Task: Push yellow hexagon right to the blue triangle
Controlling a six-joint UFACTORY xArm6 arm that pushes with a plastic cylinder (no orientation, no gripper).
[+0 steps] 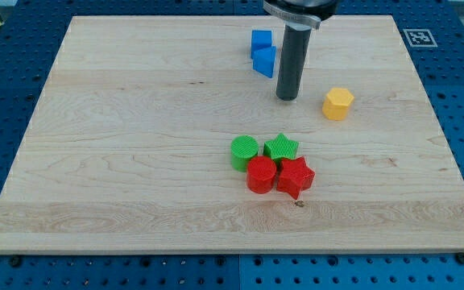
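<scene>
The yellow hexagon [337, 103] lies on the wooden board at the view's upper right. The blue triangle [265, 62] lies near the view's top centre, touching a blue cube [261, 40] just above it. My tip [287, 97] rests on the board between them, just right of and below the blue triangle and a short gap to the left of the yellow hexagon. It touches neither block.
A tight cluster sits at the board's centre: a green cylinder [244, 151], a green star [281, 148], a red cylinder [261, 175] and a red star [295, 176]. The wooden board [119, 161] lies on a blue perforated table.
</scene>
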